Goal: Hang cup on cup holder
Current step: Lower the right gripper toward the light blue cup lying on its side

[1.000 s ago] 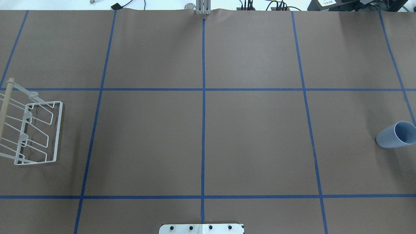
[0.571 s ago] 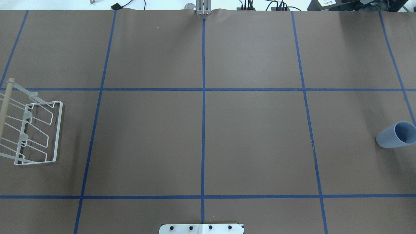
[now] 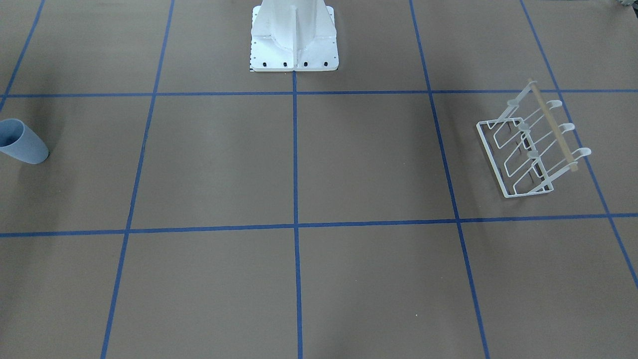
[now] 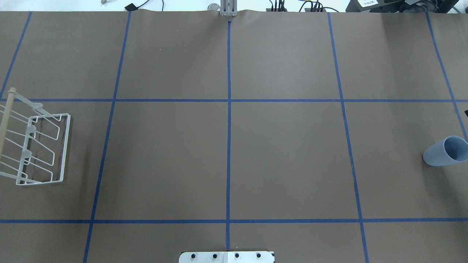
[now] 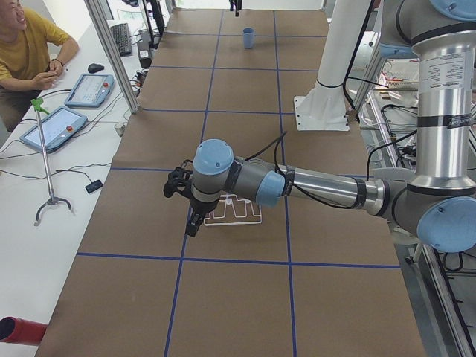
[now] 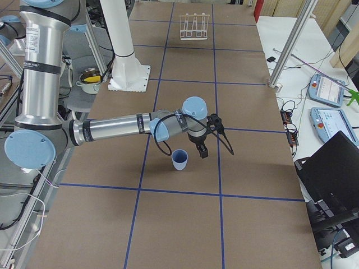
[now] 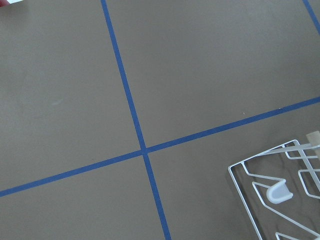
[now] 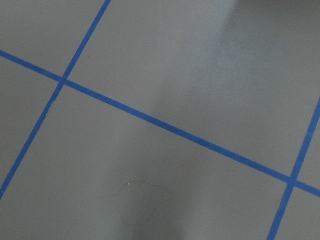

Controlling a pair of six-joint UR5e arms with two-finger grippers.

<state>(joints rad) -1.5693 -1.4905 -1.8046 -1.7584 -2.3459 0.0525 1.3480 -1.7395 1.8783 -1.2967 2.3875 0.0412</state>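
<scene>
Looking from the front-facing camera, the cup (image 3: 22, 143) is seen at the edge of the picture on the robot's right. The cup holder (image 3: 533, 144) is well apart from it on the robot's left, every prong bare. Only the white pedestal (image 3: 294, 37) and blue tape lines (image 3: 295, 159) are shown besides; no arm is in this view.

From overhead the same layout is given, with nothing lying between cup and rack.

In the exterior left view the left gripper (image 5: 191, 222) is held near the rack, pointed down. Whether its fingers are apart cannot be told, and nothing is seen in them. An operator (image 5: 26, 44) is seated off the table.

In the exterior right view the cup (image 6: 179, 159) is shown standing upright, mouth up. The right gripper (image 6: 202, 150) is above it and off to one side, not around it. How far it is parted cannot be told; no hold on the cup is seen.

One corner of the rack is taken in by the left wrist camera, only paper and tape by the right.

The pick-up is judged to be the step in hand, hardly begun. For the next move the right gripper must be brought over the cup's wall and closed. The cup must then be carried the table's length, probably by hand-over, and turned mouth-down over a prong. No obstacle is seen, though so light a tumbler may be tipped by a glancing touch.
</scene>
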